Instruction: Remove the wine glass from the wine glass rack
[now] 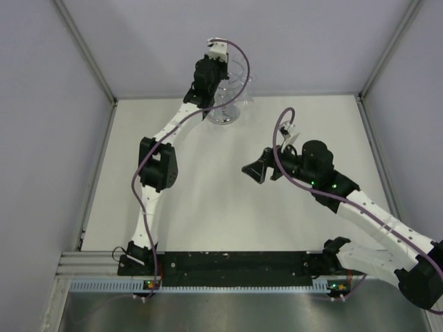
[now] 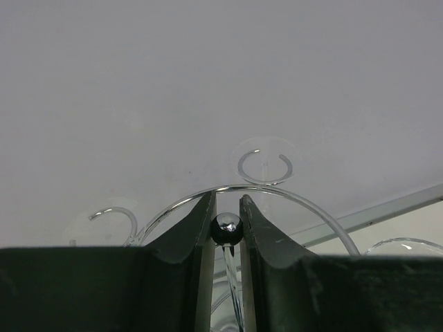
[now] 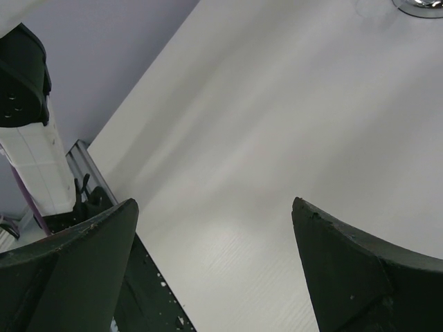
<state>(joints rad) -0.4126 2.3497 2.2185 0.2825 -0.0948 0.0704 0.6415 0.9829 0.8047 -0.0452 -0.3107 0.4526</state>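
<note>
The wine glass rack (image 1: 223, 113) stands at the far middle of the table, with a round mirrored base and a wire ring on top. My left gripper (image 1: 213, 77) is over it. In the left wrist view the gripper (image 2: 227, 202) is shut on the rack's small shiny ball top (image 2: 227, 228). A clear wine glass (image 1: 242, 81) hangs on the rack's right side. Its round foot (image 2: 266, 146) rests on a wire loop beyond the ball. Fainter clear discs show on other loops. My right gripper (image 1: 255, 171) is open and empty, above the middle of the table (image 3: 214, 203).
Grey walls close in the white table (image 1: 228, 207) at the back and sides. The rack's base edge (image 3: 422, 5) shows at the top right of the right wrist view, and the left arm (image 3: 28, 138) at its left. A black rail (image 1: 228, 263) runs along the near edge.
</note>
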